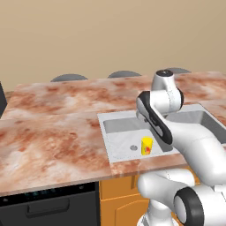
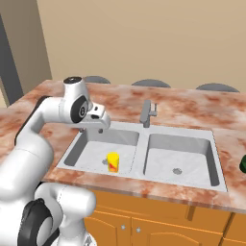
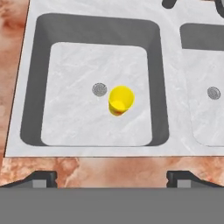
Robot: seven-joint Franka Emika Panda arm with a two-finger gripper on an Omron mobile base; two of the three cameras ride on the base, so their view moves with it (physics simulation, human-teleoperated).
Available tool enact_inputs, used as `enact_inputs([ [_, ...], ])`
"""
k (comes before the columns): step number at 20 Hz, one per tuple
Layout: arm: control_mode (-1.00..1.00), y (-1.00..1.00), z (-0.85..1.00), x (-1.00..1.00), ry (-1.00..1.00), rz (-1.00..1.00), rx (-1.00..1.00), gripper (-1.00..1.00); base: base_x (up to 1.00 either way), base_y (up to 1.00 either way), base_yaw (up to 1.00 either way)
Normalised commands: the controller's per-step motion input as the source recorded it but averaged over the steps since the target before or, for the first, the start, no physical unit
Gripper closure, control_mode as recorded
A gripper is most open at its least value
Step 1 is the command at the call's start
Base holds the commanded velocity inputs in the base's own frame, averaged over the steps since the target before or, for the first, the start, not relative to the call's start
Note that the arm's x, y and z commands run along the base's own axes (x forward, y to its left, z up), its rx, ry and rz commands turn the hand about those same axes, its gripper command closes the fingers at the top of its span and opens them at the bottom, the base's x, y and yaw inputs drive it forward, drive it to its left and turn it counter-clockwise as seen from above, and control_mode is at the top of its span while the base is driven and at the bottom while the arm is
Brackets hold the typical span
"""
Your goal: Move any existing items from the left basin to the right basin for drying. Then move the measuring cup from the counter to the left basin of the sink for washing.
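The yellow cup [image 3: 120, 100] with a red mark stands upright in the left basin [image 3: 70, 118], beside its drain.

arm: white, it rises from the base, bends forward at the elbow and reaches out at mid height | wrist: turned so the hand looks down | gripper [image 3: 112, 177]: jaws wide apart, the two dark fingertips [image 3: 41, 178] far from each other, nothing between them

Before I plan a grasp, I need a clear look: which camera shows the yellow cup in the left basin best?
The hand view: the yellow cup sits near centre, seen from above beside the drain, unobstructed. The right base view shows its side and red mark, smaller. The left base view shows it close beside the arm.
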Motion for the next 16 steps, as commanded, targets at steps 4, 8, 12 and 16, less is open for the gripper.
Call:
enact_inputs([
  [4, -1.00, -0.14, -0.25, 0.20, 0.00, 0.00, 0.00, -1.00, 0.00, 0.00, 0.00],
  [8, -1.00, -0.06, -0.29, 0.32, 0.00, 0.00, 0.00, -1.00, 0.00, 0.00, 0.00],
  [12, -1.00, -0.06, -0.35, 0.35, 0.00, 0.00, 0.00, -1.00, 0.00, 0.00, 0.00],
  [16, -1.00, -0.03, -0.32, 0.31, 0.00, 0.00, 0.00, -1.00, 0.00, 0.00, 0.00],
])
